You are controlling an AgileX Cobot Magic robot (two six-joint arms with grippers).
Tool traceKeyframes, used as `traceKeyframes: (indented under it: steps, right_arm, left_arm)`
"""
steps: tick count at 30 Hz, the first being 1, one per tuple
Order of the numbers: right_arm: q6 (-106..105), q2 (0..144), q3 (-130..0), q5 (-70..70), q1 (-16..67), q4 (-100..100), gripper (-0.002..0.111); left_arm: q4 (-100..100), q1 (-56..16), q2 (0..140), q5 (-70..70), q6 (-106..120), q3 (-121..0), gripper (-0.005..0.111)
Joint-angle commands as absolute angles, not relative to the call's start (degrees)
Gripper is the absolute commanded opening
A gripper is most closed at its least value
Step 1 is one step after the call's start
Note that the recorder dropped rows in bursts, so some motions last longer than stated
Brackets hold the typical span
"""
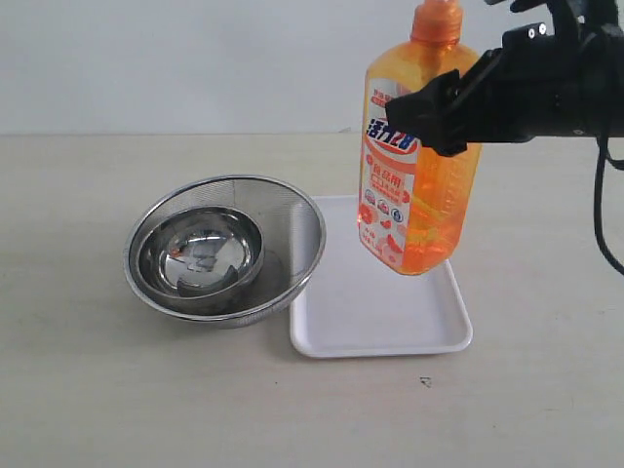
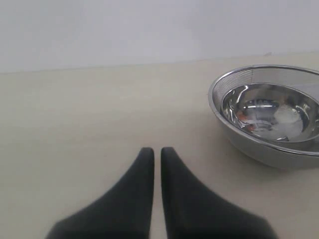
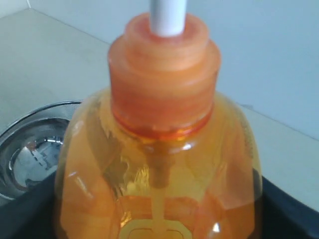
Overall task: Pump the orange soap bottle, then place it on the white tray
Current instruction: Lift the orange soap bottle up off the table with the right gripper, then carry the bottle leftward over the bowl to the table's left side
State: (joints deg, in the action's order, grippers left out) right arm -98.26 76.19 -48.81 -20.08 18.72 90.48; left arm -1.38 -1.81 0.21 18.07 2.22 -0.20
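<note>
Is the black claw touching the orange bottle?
Touching. The exterior view shows the right claw clamped on the orange soap bottle, one finger pressed flat across the bottle's front.

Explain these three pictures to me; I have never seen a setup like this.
It is a robot with two arms, each ending in a pincer. The wide picture comes from a camera off the arms; the other two from cameras on each wrist. On the table lie a white tray and a mesh strainer with a steel bowl inside. The right pincer grips the orange soap bottle, tilted, over the tray. The left pincer is shut and empty.
</note>
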Motion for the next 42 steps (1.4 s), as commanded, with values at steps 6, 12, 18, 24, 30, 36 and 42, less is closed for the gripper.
traceKeyframes:
  steps: [6, 12, 18, 24, 30, 36, 42]
  right_arm:
    - [-97.24, 74.91, -53.3, -18.08, 24.04, 91.77, 0.0]
    - [-96.18, 75.02, -55.19, -17.08, 27.5, 91.07, 0.0]
    - [-95.96, 75.02, -56.6, -14.98, 31.48, 90.8, 0.0]
    - [-95.87, 75.21, -56.69, -14.38, 35.22, 90.8, 0.0]
    - [-95.87, 76.07, -56.69, -13.6, 39.54, 90.8, 0.0]
    - [-95.87, 77.32, -58.0, -12.8, 44.06, 90.66, 0.0]
    - [-95.87, 80.08, -61.6, -13.46, 47.59, 90.66, 0.0]
  left_arm:
    - [-1.44, -1.89, 0.0, 17.53, 2.61, 0.0, 0.005]
    - [-1.44, -1.89, 0.0, 17.53, 2.61, 0.0, 0.005]
    - [-1.44, -1.89, 0.0, 17.53, 2.61, 0.0, 0.005]
    - [-1.44, -1.89, 0.0, 17.53, 2.61, 0.0, 0.005]
    - [-1.44, -1.89, 0.0, 17.53, 2.61, 0.0, 0.005]
    - [-1.44, -1.89, 0.0, 17.53, 2.61, 0.0, 0.005]
    - [-1.44, -1.89, 0.0, 17.53, 2.61, 0.0, 0.005]
